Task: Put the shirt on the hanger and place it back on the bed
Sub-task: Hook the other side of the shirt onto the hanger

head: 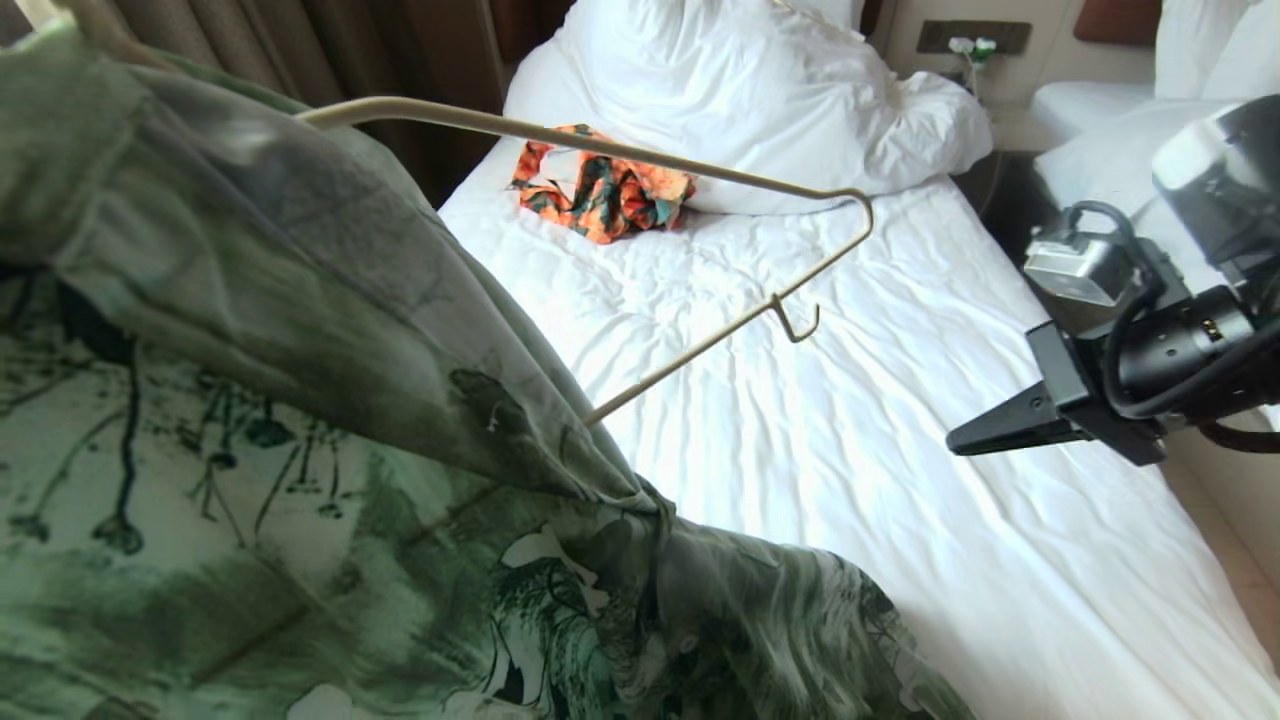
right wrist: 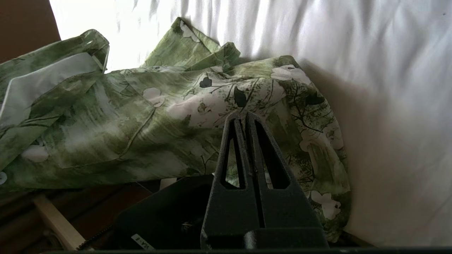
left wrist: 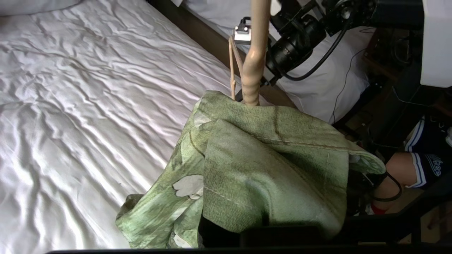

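- Bedroom setting: brown curtains behind, the bed (head: 860,420) with wrinkled white sheet taking up most of the head view, white duvet (head: 760,90) bunched at its head end.
- Shirt (head: 300,450), green and white with flowers and dark vines: raised above the near edge of the bed, filling the near left of the head view; its lower part trails down onto the sheet.
- Hanger (head: 700,170), thin and cream: one shoulder end buried in the shirt, the other end bare and jutting out over the bed, small hook notch on its lower bar; in the left wrist view its twisted neck (left wrist: 251,84) rises out of the shirt's collar area.
- Left gripper: not visible as such; shirt cloth covers where the fingers would sit in the left wrist view. Pressed almost together; what it pinches cannot be told.
- Right gripper (head: 965,440): over the bed's far side from the shirt, pointing toward the shirt; fingers (right wrist: 243,141) pressed together, nothing between them, clear of shirt and hanger.
- Orange-and-green floral garment (head: 600,190): crumpled on the bed just beside the duvet, well apart from the shirt.
- Second white bed (head: 1110,120): beyond the bed's far side, cut off by the frame edge.
- Person's leg (left wrist: 399,169) in dark shorts with white stripes: beyond the bed, mostly hidden by shirt and equipment.
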